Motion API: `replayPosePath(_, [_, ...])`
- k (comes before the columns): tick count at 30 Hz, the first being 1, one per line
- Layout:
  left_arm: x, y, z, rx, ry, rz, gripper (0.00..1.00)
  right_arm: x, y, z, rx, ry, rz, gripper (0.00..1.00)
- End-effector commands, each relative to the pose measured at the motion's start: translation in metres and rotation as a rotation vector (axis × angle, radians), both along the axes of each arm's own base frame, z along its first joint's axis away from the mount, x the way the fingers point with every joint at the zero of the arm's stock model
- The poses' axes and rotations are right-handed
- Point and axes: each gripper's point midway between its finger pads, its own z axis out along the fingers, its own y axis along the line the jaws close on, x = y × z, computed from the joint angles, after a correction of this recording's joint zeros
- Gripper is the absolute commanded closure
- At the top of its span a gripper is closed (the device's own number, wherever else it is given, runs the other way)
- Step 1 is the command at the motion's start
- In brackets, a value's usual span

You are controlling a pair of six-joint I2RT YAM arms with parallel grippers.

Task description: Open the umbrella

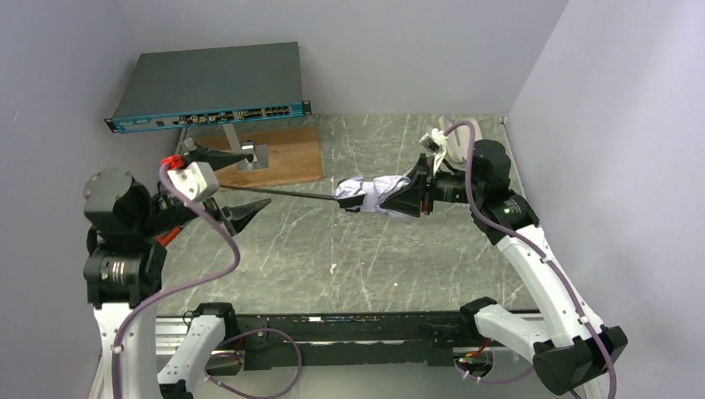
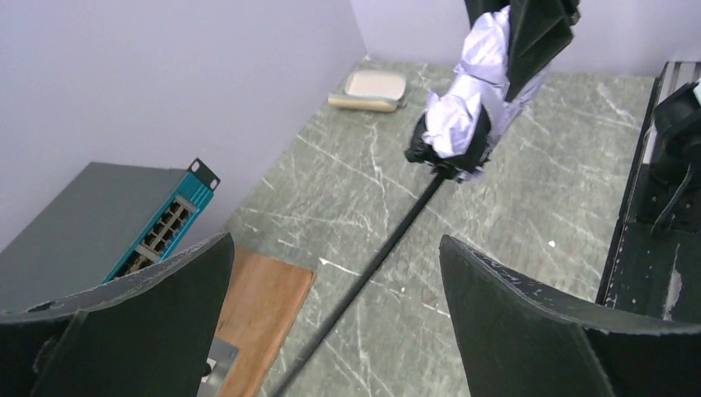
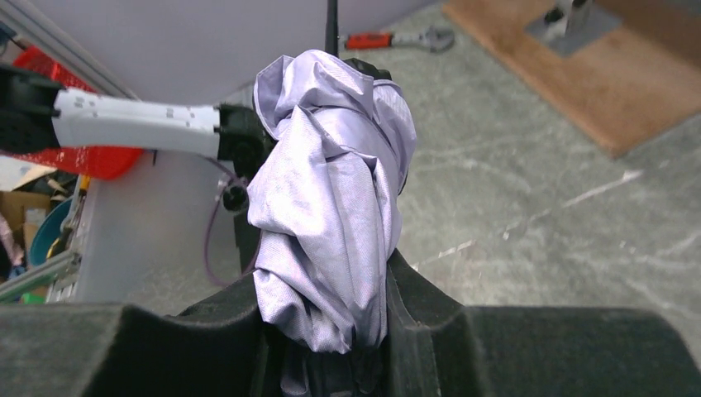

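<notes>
The umbrella [image 1: 374,195] is not open: its canopy [image 3: 331,190] is a crumpled, twisted bundle of silvery-lilac fabric with black lining showing at both ends. It hangs roughly level above the table [image 1: 374,266], touching nothing below it. The narrower end of the bundle is clamped between the fingers of the right gripper [image 1: 418,193]. From the other end a thin black shaft [image 2: 372,256] is drawn out long and straight, pointing leftward across the table.

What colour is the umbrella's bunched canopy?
Silvery white with a lilac sheen; the umbrella shows best in the right wrist view.
</notes>
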Motion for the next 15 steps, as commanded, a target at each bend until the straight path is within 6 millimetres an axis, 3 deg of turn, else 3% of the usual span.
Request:
replayPosePath(1, [-0.025, -0.007, 0.032, -0.057, -0.075, -0.049, 0.00, -0.003, 0.001, 0.092, 0.165, -0.279, -0.009, 1.00])
replayPosePath(3, [-0.035, -0.011, 0.039, -0.069, -0.042, -0.085, 0.00, 0.020, -0.006, 0.112, 0.167, -0.345, -0.128, 1.00])
replayPosePath(5, [-0.039, -0.014, 0.040, -0.082, 0.000, -0.111, 0.00, 0.029, -0.012, 0.132, 0.216, -0.367, -0.188, 1.00])
replayPosePath(12, [-0.023, -0.021, 0.042, -0.226, 0.173, -0.137, 0.02, 0.054, -0.037, 0.179, 0.437, -0.284, -0.417, 1.00])
replayPosePath(15, [-0.006, -0.021, 0.049, -0.257, 0.174, -0.133, 0.02, 0.060, -0.043, 0.197, 0.514, -0.279, -0.444, 1.00])
